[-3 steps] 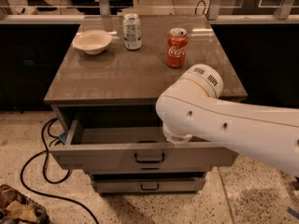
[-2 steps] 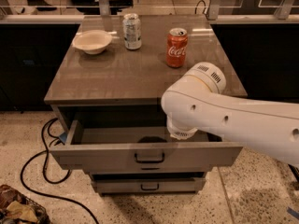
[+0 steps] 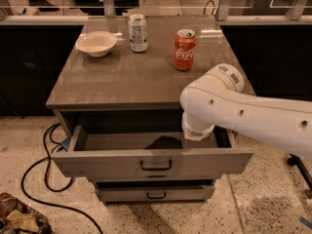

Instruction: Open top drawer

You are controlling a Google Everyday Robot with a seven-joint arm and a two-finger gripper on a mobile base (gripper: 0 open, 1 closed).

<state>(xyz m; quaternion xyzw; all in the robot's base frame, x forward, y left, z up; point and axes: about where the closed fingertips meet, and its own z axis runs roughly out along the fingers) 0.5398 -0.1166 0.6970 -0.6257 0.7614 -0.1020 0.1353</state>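
Observation:
The top drawer (image 3: 151, 164) is pulled out from the grey cabinet, its flat front towards me with a small black loop handle (image 3: 156, 165) at its centre. Its plain grey interior (image 3: 122, 141) shows, with a dark patch near the middle. My white arm (image 3: 229, 106) reaches in from the right, and its end joint (image 3: 197, 129) hangs over the drawer's right part. The gripper is hidden behind the arm there.
On the cabinet top (image 3: 122, 79) stand a white bowl (image 3: 96, 43), a silver can (image 3: 138, 32) and a red cola can (image 3: 185, 49). A lower drawer front (image 3: 155, 194) sits under the open one. A black cable (image 3: 46, 179) loops on the floor at the left.
The arm has shifted to the right over the drawer. The drawer front has stayed where it was.

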